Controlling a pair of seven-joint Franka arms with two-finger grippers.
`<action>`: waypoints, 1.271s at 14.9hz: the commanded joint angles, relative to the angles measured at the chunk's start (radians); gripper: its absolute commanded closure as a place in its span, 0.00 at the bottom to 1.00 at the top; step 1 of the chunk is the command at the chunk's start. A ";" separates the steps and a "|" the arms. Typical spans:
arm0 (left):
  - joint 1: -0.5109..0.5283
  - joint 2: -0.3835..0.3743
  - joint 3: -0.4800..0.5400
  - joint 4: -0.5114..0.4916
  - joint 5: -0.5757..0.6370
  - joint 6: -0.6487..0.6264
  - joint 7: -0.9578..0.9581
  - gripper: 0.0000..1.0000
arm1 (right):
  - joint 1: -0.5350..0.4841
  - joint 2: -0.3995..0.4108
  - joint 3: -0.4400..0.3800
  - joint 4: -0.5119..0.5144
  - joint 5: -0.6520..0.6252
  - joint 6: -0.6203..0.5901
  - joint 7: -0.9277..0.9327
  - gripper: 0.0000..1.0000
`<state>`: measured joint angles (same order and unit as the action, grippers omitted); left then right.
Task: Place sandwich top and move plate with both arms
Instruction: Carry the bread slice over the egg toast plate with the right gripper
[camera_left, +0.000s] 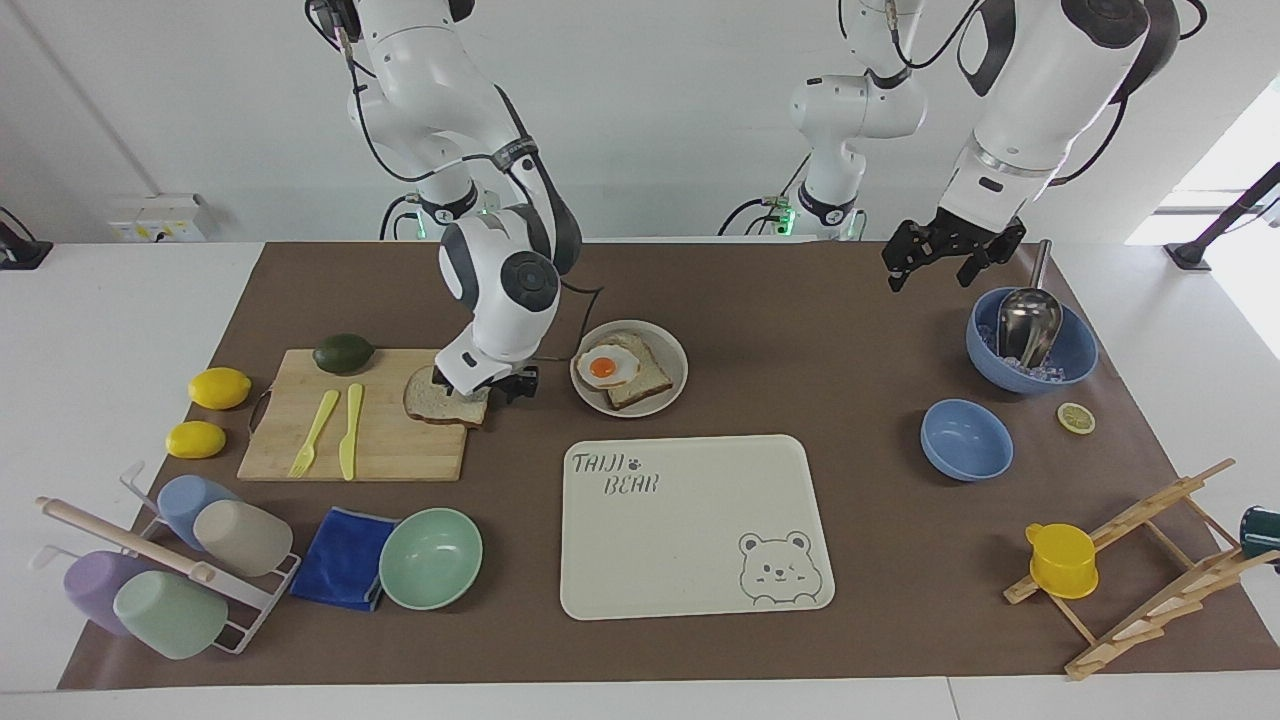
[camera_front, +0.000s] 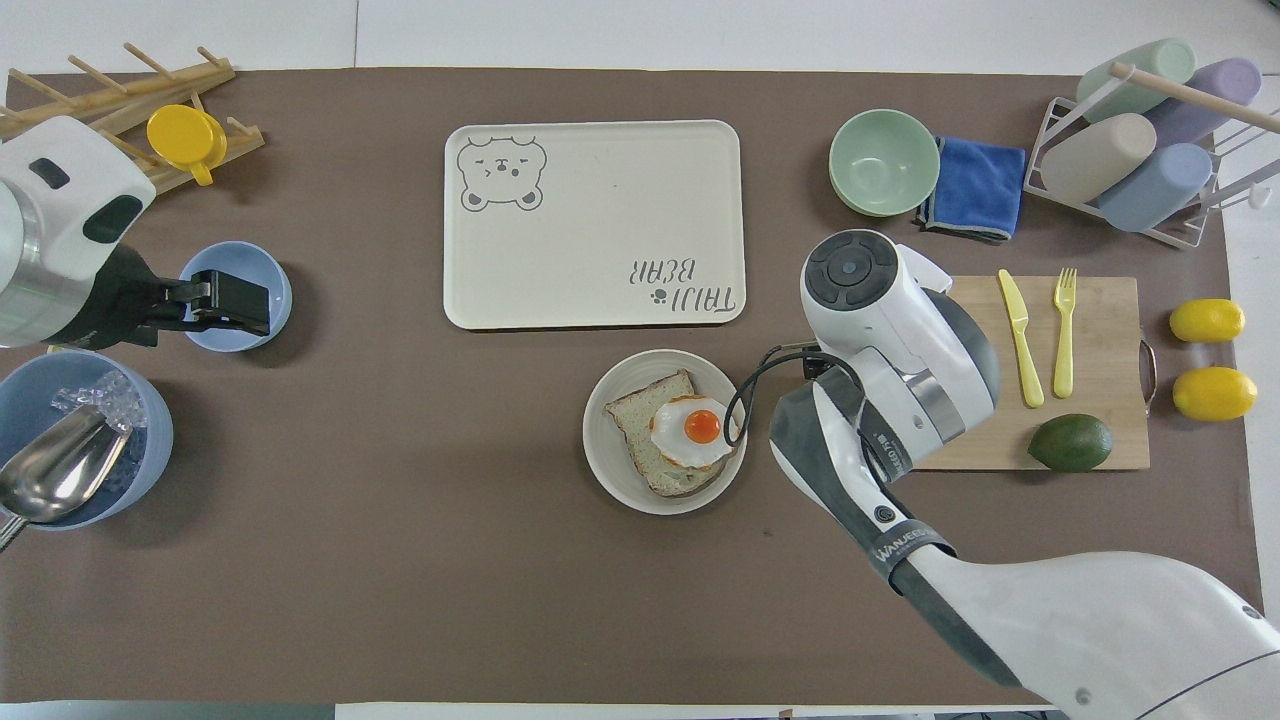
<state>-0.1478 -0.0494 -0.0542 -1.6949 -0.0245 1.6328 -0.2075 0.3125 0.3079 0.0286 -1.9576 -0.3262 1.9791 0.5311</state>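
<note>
The sandwich top (camera_left: 440, 398) is a squarish slice with pale speckled crumb and a brown crust, lying flat on the corner of the cutting board (camera_left: 360, 440) nearest the plate (camera_left: 668, 345), its edge just overhanging the board. Part of the slice is covered by the right gripper (camera_left: 478, 385), which is down at the slice's plate-side end; its fingers are apart, but whether they are clamped on the bread cannot be told, and in the overhead view the arm's wrist hides the slice entirely. The plate is round, beige-grey with a shallow rim, and sits on the brown mat (camera_left: 800, 300) just beside the board, nearer to the robots than the bear tray (camera_left: 690, 560). On it lies a second slice (camera_left: 645, 375) with a fried egg (camera_left: 606, 366) on top. The left gripper (camera_left: 950, 255) waits in the air by the blue bowl (camera_left: 1075, 365) holding ice and a metal scoop (camera_left: 1028, 318), its fingers apart and holding nothing. On the board are also a yellow fork (camera_left: 316, 432), a yellow knife (camera_left: 350, 430) and an avocado (camera_left: 343, 353), all well apart from the slice.
</note>
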 joint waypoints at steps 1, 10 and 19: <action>0.011 -0.017 -0.004 -0.009 0.009 -0.013 0.005 0.00 | -0.004 -0.035 0.010 -0.059 0.010 0.032 0.018 0.05; 0.011 -0.017 -0.004 -0.009 0.009 -0.013 0.005 0.00 | -0.003 -0.047 0.010 -0.106 0.010 0.035 0.003 0.09; 0.011 -0.017 -0.006 -0.009 0.009 -0.013 0.005 0.00 | 0.035 -0.056 0.011 -0.109 0.004 -0.005 -0.022 1.00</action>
<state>-0.1478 -0.0494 -0.0542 -1.6949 -0.0245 1.6328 -0.2075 0.3295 0.2618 0.0359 -2.0469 -0.3273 1.9827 0.5262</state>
